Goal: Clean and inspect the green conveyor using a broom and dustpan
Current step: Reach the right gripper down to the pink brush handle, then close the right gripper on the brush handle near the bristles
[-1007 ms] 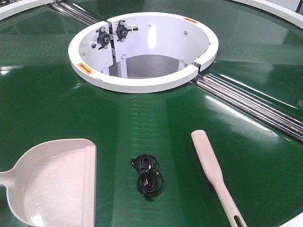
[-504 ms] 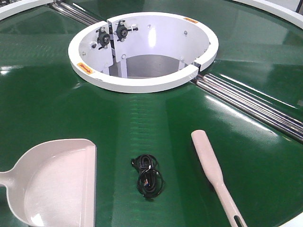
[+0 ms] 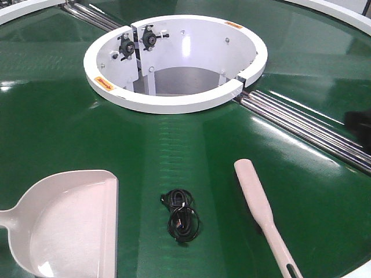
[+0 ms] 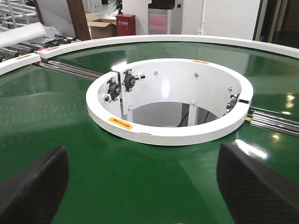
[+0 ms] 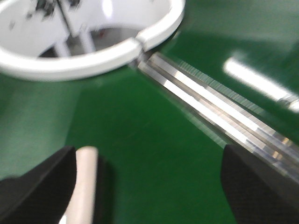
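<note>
Broom (image 3: 255,197) and dustpan (image 3: 69,226) lie flat on green conveyor (image 3: 58,116)
Dustpan front-left, broom front-right, black cable coil (image 3: 181,215) between them; left gripper (image 4: 145,182) jaws wide apart, empty, facing white ring (image 4: 154,135); right gripper (image 5: 149,182) wide apart, empty, over broom tip.

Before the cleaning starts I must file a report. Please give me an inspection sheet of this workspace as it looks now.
Surface: green conveyor glossy, no dust seen; white ring and roller bars set in it.
Job's things: dustpan lies left, broom right, both flat on the belt.
Clutter: coiled black cable between them.
Grippers: left gripper open, empty; right gripper open, broom's end just inside one finger, not gripped.
Cables: only that coiled one.
Surroundings: cardboard box and red box beyond the conveyor.
</note>
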Motion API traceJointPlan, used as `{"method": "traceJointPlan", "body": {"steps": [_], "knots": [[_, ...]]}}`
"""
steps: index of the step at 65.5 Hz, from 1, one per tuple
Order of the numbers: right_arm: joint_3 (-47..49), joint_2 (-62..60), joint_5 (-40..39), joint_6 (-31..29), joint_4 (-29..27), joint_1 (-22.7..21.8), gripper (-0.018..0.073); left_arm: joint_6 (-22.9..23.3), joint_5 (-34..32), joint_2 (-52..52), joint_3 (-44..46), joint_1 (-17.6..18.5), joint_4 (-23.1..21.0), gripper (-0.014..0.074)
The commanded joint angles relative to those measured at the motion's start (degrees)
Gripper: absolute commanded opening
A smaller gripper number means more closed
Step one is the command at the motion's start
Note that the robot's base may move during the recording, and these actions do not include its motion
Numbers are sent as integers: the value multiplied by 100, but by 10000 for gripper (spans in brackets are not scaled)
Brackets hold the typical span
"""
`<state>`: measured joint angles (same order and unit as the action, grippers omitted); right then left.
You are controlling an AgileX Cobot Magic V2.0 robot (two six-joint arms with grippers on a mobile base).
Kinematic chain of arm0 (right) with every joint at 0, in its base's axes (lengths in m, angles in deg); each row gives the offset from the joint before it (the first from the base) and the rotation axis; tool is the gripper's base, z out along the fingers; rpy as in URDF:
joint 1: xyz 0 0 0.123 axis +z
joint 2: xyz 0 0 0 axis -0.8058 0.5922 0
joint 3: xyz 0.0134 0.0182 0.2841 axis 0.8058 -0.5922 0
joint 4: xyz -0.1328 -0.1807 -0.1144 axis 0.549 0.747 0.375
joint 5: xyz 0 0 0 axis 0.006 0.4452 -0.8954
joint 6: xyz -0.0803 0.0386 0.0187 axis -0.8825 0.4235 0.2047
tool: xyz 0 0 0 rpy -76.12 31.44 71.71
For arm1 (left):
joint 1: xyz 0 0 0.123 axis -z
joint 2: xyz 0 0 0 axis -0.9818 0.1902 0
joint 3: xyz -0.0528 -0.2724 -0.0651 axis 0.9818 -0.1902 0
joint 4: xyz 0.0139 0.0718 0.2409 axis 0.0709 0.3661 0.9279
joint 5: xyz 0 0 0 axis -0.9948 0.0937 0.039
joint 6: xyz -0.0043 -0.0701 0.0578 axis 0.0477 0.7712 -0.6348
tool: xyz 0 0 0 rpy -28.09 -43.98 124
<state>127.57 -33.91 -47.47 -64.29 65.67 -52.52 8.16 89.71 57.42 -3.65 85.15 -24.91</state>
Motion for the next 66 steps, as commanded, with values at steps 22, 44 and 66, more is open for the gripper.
{"method": "traceJointPlan", "body": {"steps": [22,44,66], "knots": [[1914,2269,878,-277,-735,1359,583,-14,-220,9,201,50,-108,593],[3080,3852,2671,1516,1168,1919,583,-14,181,9,201,50,-108,593],[3453,4664,3115,1483,1194,1920,583,-8,465,9,196,50,-113,593]]}}
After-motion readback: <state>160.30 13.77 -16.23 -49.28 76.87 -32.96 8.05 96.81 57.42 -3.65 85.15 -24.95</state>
